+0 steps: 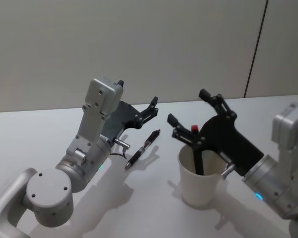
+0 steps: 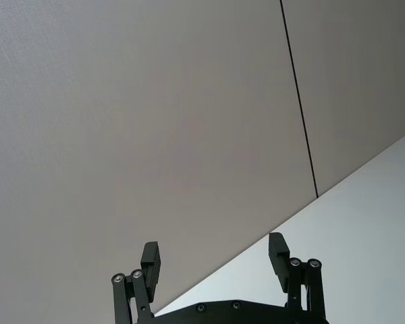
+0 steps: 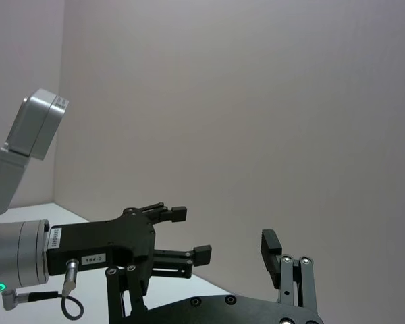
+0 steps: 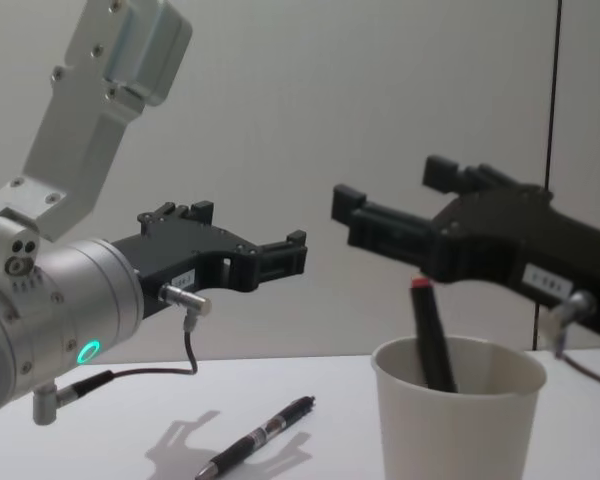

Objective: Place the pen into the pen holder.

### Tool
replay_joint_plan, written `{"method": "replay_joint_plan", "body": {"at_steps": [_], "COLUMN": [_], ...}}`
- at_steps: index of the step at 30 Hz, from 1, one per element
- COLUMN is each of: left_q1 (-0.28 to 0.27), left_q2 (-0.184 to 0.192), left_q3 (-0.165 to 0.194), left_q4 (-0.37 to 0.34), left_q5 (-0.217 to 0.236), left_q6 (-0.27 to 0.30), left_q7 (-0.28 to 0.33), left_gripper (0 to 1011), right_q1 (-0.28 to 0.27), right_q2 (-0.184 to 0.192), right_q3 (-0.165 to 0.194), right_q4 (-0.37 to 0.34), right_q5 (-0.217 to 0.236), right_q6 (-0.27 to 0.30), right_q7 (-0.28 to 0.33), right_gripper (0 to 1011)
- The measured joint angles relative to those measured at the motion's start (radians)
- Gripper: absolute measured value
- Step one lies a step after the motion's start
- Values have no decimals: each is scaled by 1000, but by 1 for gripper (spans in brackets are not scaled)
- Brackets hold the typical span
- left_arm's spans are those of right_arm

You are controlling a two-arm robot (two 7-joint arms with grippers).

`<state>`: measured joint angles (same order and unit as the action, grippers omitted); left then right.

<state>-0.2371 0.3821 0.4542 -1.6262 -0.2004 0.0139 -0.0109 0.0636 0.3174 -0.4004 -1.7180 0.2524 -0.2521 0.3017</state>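
So, both arms are up over the table [image 1: 39, 131] and neither one is holding anything. The left gripper [image 1: 137, 93] hangs in the air on the left side with its fingers spread wide. The left wrist view shows the same: two fingertips well apart, with the wall between them.

The right gripper [image 1: 187, 106] is over on the right, sitting just above the cup [image 1: 198, 186], jaws wide open too. From the chest view you can see it clearly above the rim, not touching the cup.

Pens: there are two. One dark pen [image 1: 143, 148] lies flat on the table on a diagonal, between the left gripper and the cup. It's lower than the left gripper's fingers and apart from the cup, and nothing is touching it. The other one, a red-capped pen [image 1: 196, 157], is already standing in the cup, leaning a bit, with its red end poking up past the rim. That end sits close under the right gripper's lower finger, but the fingers aren't closed on it.

The cup itself stands upright on the table toward the right, near the right arm.
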Motion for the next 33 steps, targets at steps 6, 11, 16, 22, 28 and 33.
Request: {"method": "replay_joint_plan", "body": {"at_steps": [6, 11, 16, 22, 28, 33], "left_q1": [0, 0, 0, 0, 0, 0], "left_q2": [0, 0, 0, 0, 0, 0], "left_q3": [0, 0, 0, 0, 0, 0], "left_q4": [0, 0, 0, 0, 0, 0], "left_q5": [0, 0, 0, 0, 0, 0], "left_q6": [0, 0, 0, 0, 0, 0], "left_q7": [0, 0, 0, 0, 0, 0], "left_gripper": [1001, 1001, 1001, 1001, 1001, 1001], "right_q1": [-11, -26, -49, -85, -112, -134], "right_q2": [44, 90, 148, 226, 283, 328], "right_q3": [35, 69, 110, 164, 205, 238], "right_q4": [-48, -81, -108, -127, -129, -124], "right_q5": [35, 73, 120, 186, 239, 281], "right_q6": [13, 34, 68, 126, 177, 219], "right_q7": [-16, -42, -76, -115, -143, -164], "right_gripper": [1002, 1001, 1001, 1001, 1001, 1002]}}
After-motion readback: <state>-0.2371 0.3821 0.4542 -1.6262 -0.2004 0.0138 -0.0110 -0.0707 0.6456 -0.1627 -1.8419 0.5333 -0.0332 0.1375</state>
